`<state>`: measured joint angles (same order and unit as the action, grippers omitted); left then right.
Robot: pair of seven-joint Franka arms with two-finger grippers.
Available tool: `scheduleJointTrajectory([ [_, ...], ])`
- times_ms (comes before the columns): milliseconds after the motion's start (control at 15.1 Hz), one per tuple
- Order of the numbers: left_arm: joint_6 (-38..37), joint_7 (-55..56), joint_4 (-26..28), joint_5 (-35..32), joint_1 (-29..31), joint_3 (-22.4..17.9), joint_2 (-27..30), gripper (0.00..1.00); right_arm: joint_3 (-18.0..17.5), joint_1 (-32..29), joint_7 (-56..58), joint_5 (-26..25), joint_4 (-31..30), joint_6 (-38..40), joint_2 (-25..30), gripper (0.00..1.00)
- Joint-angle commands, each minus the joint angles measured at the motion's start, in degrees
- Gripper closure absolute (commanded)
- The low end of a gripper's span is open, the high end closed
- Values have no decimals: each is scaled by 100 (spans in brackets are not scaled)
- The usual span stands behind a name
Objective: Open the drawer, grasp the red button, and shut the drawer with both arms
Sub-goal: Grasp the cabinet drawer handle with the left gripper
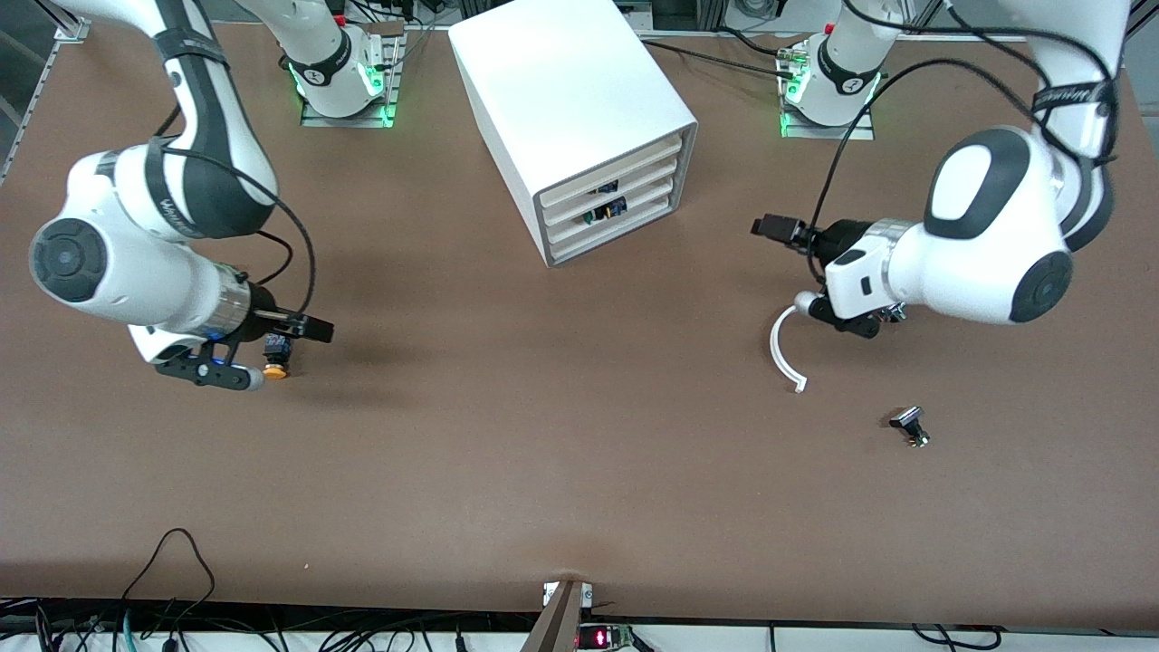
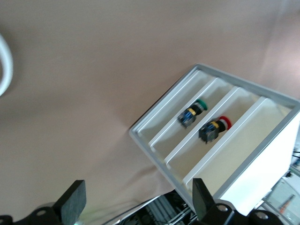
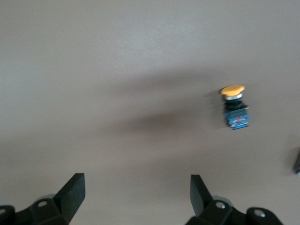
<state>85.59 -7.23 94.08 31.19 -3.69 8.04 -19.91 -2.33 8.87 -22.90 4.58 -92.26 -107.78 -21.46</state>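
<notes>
The white cabinet [image 1: 579, 109] stands at the table's middle, close to the robots' bases, with its four drawers [image 1: 616, 204] pushed in. In the left wrist view the red-capped button [image 2: 215, 129] lies inside one drawer [image 2: 187, 147]; a green-capped button [image 2: 192, 112] lies in the drawer beside it. My left gripper [image 1: 840, 317] [image 2: 138, 201] hangs open and empty over the table toward the left arm's end, apart from the cabinet's front. My right gripper [image 1: 213, 371] [image 3: 136, 192] is open and empty, well above the table at the right arm's end.
A yellow-orange-capped button [image 1: 276, 358] [image 3: 234, 108] lies on the table beside the right gripper. A white curved strip [image 1: 783, 349] lies on the table below the left hand. A small black part [image 1: 910, 426] lies nearer the front camera than the left gripper.
</notes>
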Motion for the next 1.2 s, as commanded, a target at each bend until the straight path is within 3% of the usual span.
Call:
scheduleJointTrajectory([
  [0, 570, -838, 741, 710, 35, 13, 48, 0, 13, 211, -530, 61, 76, -182, -112, 1],
  [465, 1898, -2771, 2526, 2723, 26, 461, 92, 2, 13, 703, -1865, 61, 94, -288, -253, 1],
  [598, 1979, -3422, 2913, 3320, 26, 523, 92, 7, 13, 782, -2130, 61, 103, -314, -279, 1],
  [731, 1979, -3758, 3151, 3682, 26, 654, 92, 9, 13, 852, -2411, 61, 103, -323, -288, 1],
  [930, 1979, -4093, 3240, 3745, 17, 891, 22, 25, 13, 940, -2789, 61, 146, -385, -332, 1],
  [1129, 1988, -4154, 3275, 3780, 17, 1059, -92, 25, 13, 1029, -2983, 70, 156, -385, -367, 1],
])
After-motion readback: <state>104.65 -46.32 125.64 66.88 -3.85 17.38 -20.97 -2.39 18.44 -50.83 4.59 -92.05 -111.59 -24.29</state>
